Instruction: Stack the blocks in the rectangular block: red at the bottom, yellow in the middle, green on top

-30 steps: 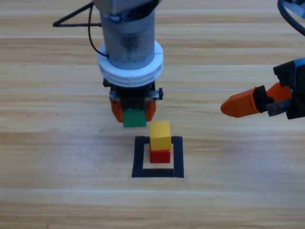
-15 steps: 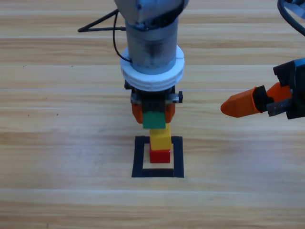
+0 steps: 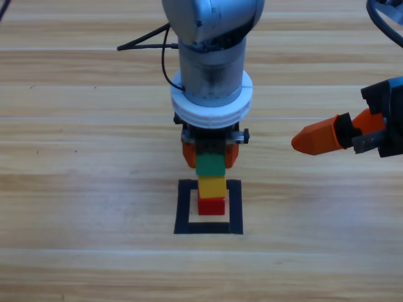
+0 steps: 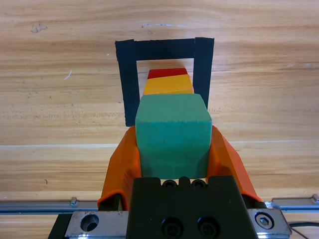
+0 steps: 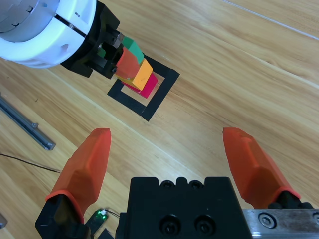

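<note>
**Supervisor:** Which step am I looking at?

**Operator:** I'm placing the 3rd cube. The left gripper (image 4: 172, 149) is clamping the green cube (image 3: 210, 164) between its 2 orange jaws, directly above the yellow cube (image 3: 212, 187), which is sitting on the red cube (image 3: 211, 205) inside the black tape square (image 3: 184, 207). I can't tell whether green is touching yellow yet.

**Supervisor:** What is the next move asking of you?

**Operator:** I'm judging it needs a straight, gentle descent, edges squared to yellow, then a release without nudging the stack.

**Supervisor:** Any room to work?

**Operator:** The stack is sitting toward the square's far edge in the high view, with bare wood around it. The right gripper (image 5: 169, 159) is waiting at the right edge, jaws wide apart, well clear.
</note>
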Tool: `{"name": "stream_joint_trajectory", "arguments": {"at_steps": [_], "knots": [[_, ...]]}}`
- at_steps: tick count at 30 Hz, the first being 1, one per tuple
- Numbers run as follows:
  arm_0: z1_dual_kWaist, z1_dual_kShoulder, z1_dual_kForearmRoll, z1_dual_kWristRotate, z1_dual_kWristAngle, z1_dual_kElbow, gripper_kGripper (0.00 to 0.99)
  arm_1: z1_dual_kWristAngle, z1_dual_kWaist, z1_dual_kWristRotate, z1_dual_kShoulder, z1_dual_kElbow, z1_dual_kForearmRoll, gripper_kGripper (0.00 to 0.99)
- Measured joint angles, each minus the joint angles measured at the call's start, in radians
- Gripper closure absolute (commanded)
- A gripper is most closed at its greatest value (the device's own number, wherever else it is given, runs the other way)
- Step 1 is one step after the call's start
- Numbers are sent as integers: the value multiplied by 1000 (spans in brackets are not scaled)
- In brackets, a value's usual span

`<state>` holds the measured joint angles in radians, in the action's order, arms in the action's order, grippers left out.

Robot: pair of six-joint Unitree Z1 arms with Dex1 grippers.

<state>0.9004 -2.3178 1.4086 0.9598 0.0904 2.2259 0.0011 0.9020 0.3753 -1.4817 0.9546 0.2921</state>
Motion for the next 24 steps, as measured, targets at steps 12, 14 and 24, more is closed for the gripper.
{"name": "stream_joint_trajectory", "arguments": {"at_steps": [12,14,24], "knots": [[0,-6,0,-2,0,12,988,0,0,0,0,0,0,0],[0,-12,0,-3,0,12,988,0,0,0,0,0,0,0],[0,-21,0,-6,4,12,988,0,0,0,0,0,0,0]]}}
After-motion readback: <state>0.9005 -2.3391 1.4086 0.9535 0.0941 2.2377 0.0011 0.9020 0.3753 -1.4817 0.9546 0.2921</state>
